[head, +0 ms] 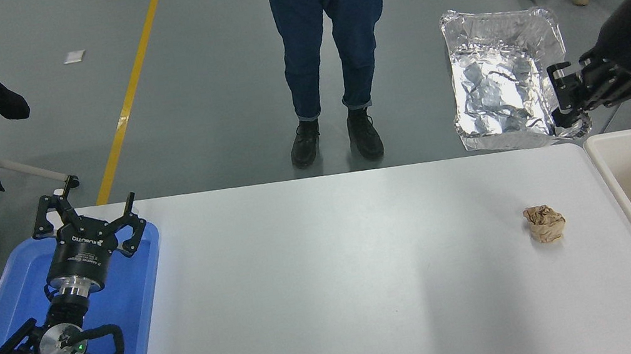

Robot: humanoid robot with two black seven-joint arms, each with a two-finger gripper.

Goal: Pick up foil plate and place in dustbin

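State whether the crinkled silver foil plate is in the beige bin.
Out: the crinkled silver foil plate hangs from the right gripper, left of the beige plastic dustbin.
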